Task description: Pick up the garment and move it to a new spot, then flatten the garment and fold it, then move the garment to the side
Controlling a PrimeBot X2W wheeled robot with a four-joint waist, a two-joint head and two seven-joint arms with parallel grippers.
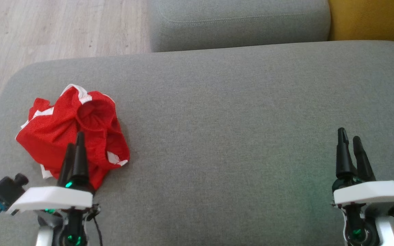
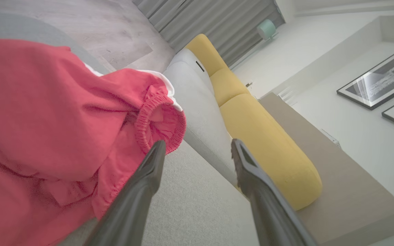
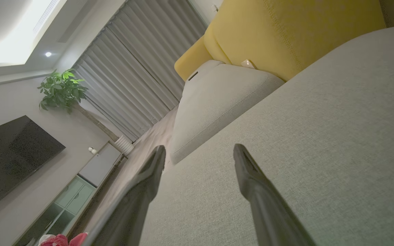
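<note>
Though spread, the left hand (image 1: pixel 75 141) covers part of the garment (image 1: pixel 50 130); the right hand (image 1: pixel 349 135) gapes empty.

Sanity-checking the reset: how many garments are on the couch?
1. A crumpled red garment lies at the left of the gray seat cushion, right by the left gripper. Another beneath it would be hidden.

Your left gripper (image 1: pixel 75 140), 2 long dark tapered fingers rising from a white wrist housing (image 1: pixel 51 198), sits at the lower left of the head view, with its fingers pointing up and nearly overlapping from that angle. Its wrist view shows the jaws spread wide with nothing between them. Your right gripper (image 1: pixel 349 134), of the same build, sits at the lower right, jaws likewise apart and empty.
</note>
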